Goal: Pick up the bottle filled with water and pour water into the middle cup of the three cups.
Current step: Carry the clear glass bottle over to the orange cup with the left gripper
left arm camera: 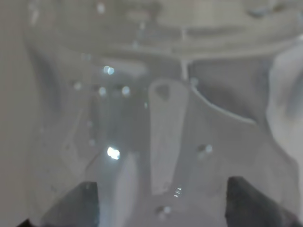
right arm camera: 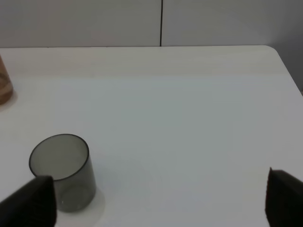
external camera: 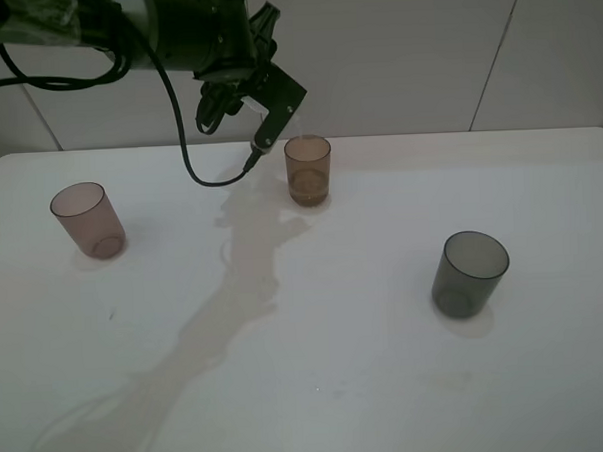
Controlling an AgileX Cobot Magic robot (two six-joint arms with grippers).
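you're looking at a plain white table (external camera: 409, 391) that fills most of the high view. it is matte and evenly lit, with rounded corners at 10 and 2 o'clock. behind it, at 12 o'clock, stands a pale grey-white wall (external camera: 404, 51) of smooth panels. a thin dark seam (external camera: 496, 52) slants down the wall at 1 o'clock, and a second seam (external camera: 38, 115) at 10 o'clock. a long, soft grey shadow (external camera: 216, 330) crosses the tabletop from the centre toward 7 o'clock. the light is soft and diffuse.
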